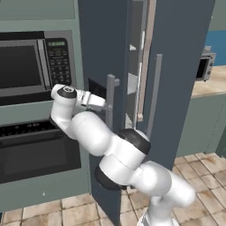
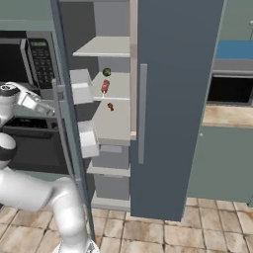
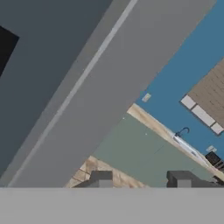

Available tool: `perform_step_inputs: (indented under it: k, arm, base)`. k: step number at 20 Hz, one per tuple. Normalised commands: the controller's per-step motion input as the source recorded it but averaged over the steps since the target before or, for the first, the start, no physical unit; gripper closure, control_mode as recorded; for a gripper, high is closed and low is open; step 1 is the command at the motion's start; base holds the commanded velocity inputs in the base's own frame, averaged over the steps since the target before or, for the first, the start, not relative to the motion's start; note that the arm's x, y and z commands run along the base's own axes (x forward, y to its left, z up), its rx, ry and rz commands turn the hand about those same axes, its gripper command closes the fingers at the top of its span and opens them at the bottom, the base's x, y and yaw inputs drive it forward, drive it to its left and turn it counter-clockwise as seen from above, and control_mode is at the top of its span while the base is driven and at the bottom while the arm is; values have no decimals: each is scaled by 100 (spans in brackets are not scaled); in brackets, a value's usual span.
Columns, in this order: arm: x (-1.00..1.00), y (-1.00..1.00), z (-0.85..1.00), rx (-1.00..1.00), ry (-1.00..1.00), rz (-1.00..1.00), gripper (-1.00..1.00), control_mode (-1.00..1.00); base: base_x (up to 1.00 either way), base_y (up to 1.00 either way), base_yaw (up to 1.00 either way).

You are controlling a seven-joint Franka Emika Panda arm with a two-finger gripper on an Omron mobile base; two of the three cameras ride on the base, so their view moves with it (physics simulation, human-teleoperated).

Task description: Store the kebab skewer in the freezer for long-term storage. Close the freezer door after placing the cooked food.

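The kebab skewer (image 2: 105, 87), reddish-brown chunks on a thin stick, is lying near the freezer (image 2: 168, 99) shelf's (image 2: 116, 84) front-left edge; fingers (image 1: 107, 105) open, grasping nothing.

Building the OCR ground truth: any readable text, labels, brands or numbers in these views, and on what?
None readable.
microwave keypad: button marks and a small green display, too blurred to read.
freezer door control panel: dark, no legible characters.
toaster oven: no legible marking.

Kebab skewer (image 2: 105, 87) lies on pale freezer (image 2: 178, 99) shelf; freezer door (image 1: 103, 66) ajar at 9 o'clock.
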Motion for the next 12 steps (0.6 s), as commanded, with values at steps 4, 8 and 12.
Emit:
perform_step_inputs:
  k: [4,8,12]
  arm:
    - [61,-100,-13,6,0,46,-100,-100]
    - [56,-100,-7,5,0,44,-100,-100]
    - [61,-100,-3,4,0,44,-100,-100]
  base:
    - [0,0,0]
    - [0,0,0]
    - [0,0,0]
